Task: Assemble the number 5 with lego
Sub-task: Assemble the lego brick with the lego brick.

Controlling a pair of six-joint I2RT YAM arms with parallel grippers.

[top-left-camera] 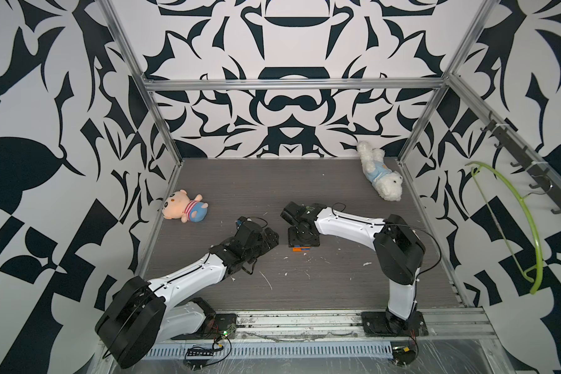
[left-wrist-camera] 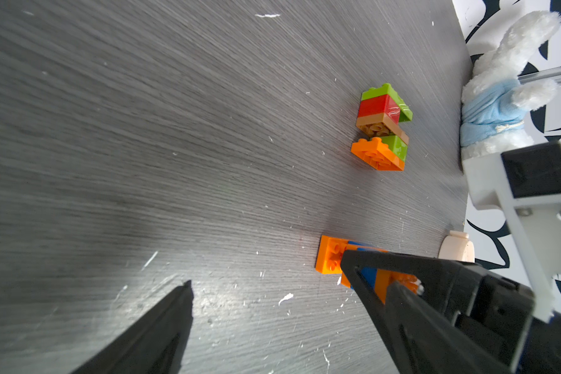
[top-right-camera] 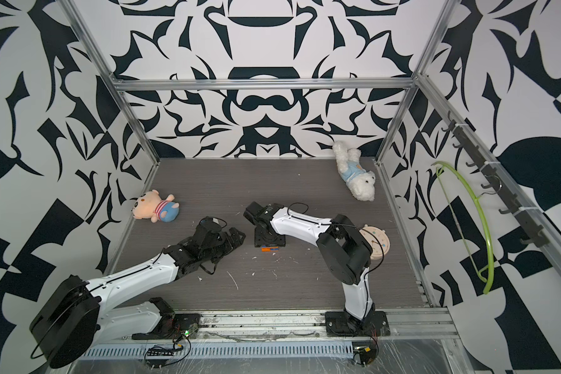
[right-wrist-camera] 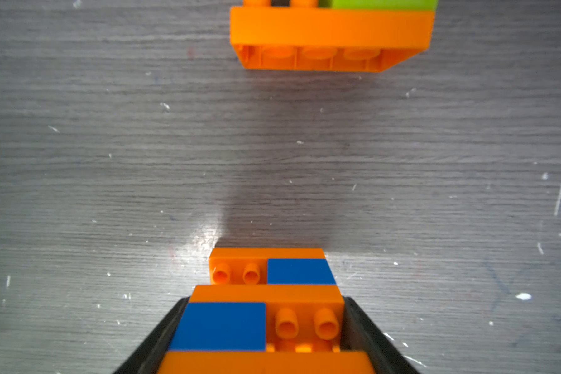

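An orange and blue lego assembly (right-wrist-camera: 266, 291) lies on the grey table (right-wrist-camera: 110, 162), and my right gripper (right-wrist-camera: 264, 301) is shut on its near end, one black finger on each side. In both top views this gripper (top-left-camera: 302, 241) points straight down, and only a strip of the lego (top-left-camera: 302, 249) shows below it. A second lego cluster (left-wrist-camera: 382, 126) of green, red, tan and orange bricks lies a short way beyond; the right arm hides it in both top views. My left gripper (left-wrist-camera: 265, 268) stands open and empty just left of the assembly (left-wrist-camera: 329, 259).
A bear plush (top-left-camera: 185, 209) lies at the table's left edge and a white dog plush (top-left-camera: 381, 171) at the back right. A pale round toy (top-right-camera: 378, 243) sits behind the right arm's elbow. A green hanger (top-left-camera: 528, 223) hangs on the right wall.
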